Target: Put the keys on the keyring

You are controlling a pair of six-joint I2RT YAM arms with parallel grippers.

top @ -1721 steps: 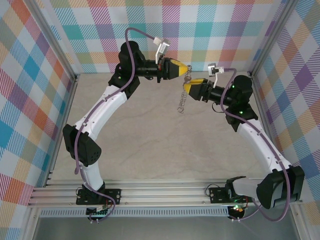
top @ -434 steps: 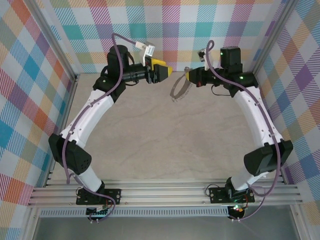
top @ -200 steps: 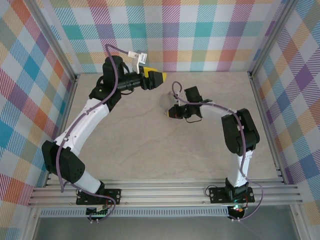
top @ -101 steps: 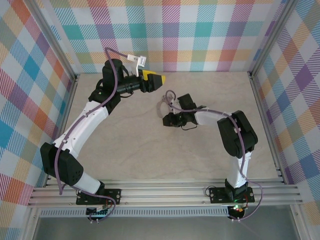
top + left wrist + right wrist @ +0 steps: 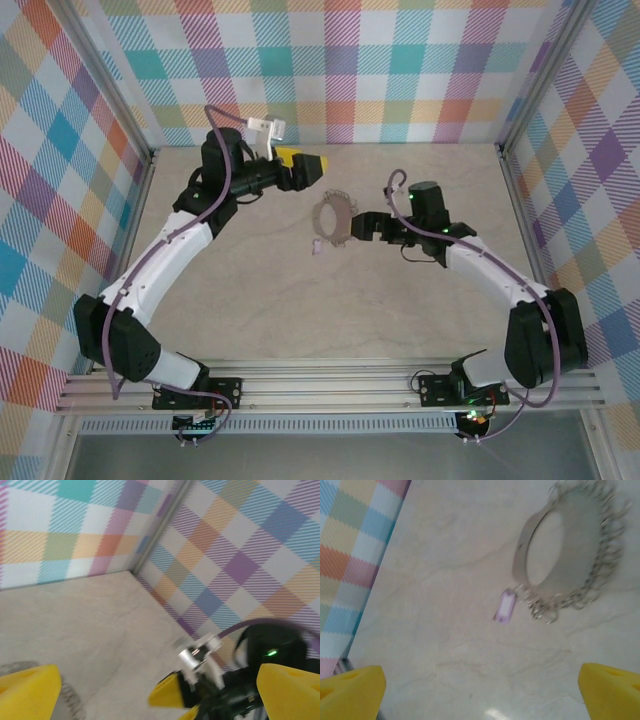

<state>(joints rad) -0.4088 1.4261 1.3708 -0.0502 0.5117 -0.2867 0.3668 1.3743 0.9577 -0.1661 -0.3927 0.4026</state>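
The keyring [image 5: 333, 216], a grey hoop fringed with small silvery pieces, lies flat on the table at centre back. The lilac-headed key [image 5: 319, 247] lies at its near-left edge. In the right wrist view the key [image 5: 505, 606] touches the fringe of the keyring [image 5: 521, 564]; I cannot tell whether it is linked on. My right gripper [image 5: 353, 228] is open and empty just right of the ring, its yellow fingertips [image 5: 352, 689] wide apart. My left gripper [image 5: 318, 168] hangs open and empty behind and left of the ring, with the keyring [image 5: 70, 700] blurred beside one of its fingers [image 5: 25, 690].
Checked walls and metal frame posts [image 5: 515, 115] close in the table on three sides. Across from it, the left wrist view catches the right arm's yellow finger [image 5: 170, 694] and wrist. Bare tabletop [image 5: 330, 310] stretches between the ring and the arm bases.
My right gripper has opened and let go of the keyring, which now lies on the table with the key. The right arm has drawn back to the right; the left gripper has opened wider.
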